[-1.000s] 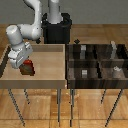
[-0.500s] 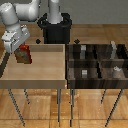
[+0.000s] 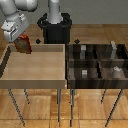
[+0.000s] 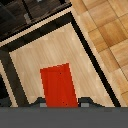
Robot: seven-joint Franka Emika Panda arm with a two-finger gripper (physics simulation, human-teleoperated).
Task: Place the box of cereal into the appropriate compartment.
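Note:
The box of cereal [image 3: 23, 46], reddish-brown with a red face, hangs in my gripper [image 3: 22, 40] above the far left corner of the light-wood tray [image 3: 35, 70] in the exterior view. The gripper is shut on the box. In the wrist view the red box [image 4: 59, 84] sits between the fingers [image 4: 86, 103], with the tray floor below. The dark-brown four-cell bin [image 3: 98, 62] stands at the exterior view's right. A tall pale grey block [image 3: 114, 49] stands in its far right cell.
The other bin cells hold a grey block [image 3: 82, 49] and small grey cubes [image 3: 85, 73] [image 3: 116, 70]. The robot's black base [image 3: 56, 27] stands behind the tray. Both tray and bin rest on thin-legged stands over a wooden floor.
The gripper has risen with the cereal box, lifting it off the tray floor and shifting slightly toward the tray's far edge.

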